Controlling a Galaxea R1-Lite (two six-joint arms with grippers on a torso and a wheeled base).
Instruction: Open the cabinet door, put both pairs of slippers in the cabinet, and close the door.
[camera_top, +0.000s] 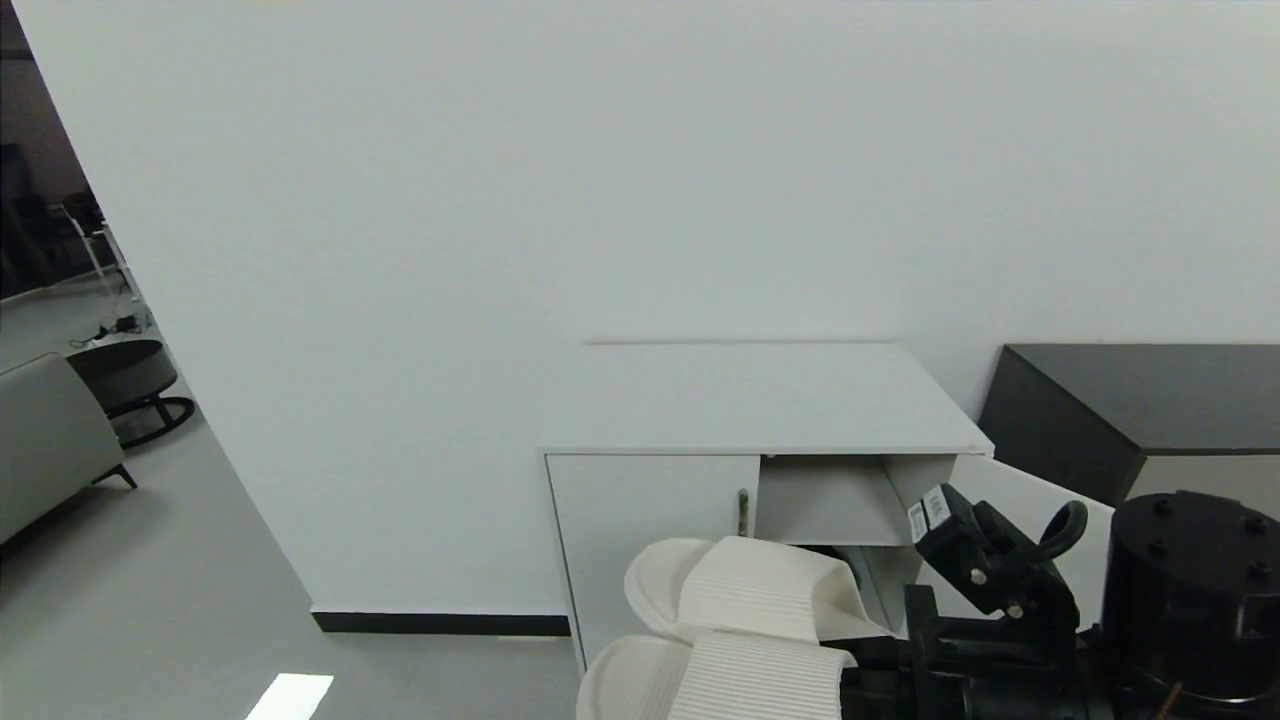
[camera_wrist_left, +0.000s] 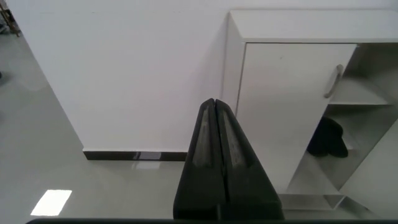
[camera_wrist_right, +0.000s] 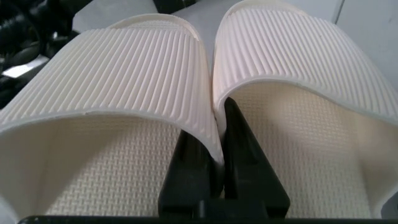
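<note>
A pair of cream ribbed slippers (camera_top: 740, 620) hangs in front of the white cabinet (camera_top: 760, 400), toes pointing left. My right gripper (camera_wrist_right: 217, 124) is shut on the slippers (camera_wrist_right: 155, 68), pinching the two inner strap edges together. The cabinet's right door (camera_top: 1030, 500) stands open, showing a shelf (camera_top: 820, 510). Its left door (camera_top: 650, 530), with a metal handle (camera_top: 743, 512), is closed. A dark pair of slippers (camera_wrist_left: 328, 138) lies on a lower shelf inside the cabinet (camera_wrist_left: 286, 93). My left gripper (camera_wrist_left: 214, 102) is shut with nothing in it, a little left of the cabinet and above the floor.
A black cabinet (camera_top: 1140, 400) stands close to the right of the open door. A white wall runs behind. On the far left are a grey sofa (camera_top: 40, 440) and a round dark stool (camera_top: 130, 375). Open grey floor (camera_top: 200, 600) lies left of the cabinet.
</note>
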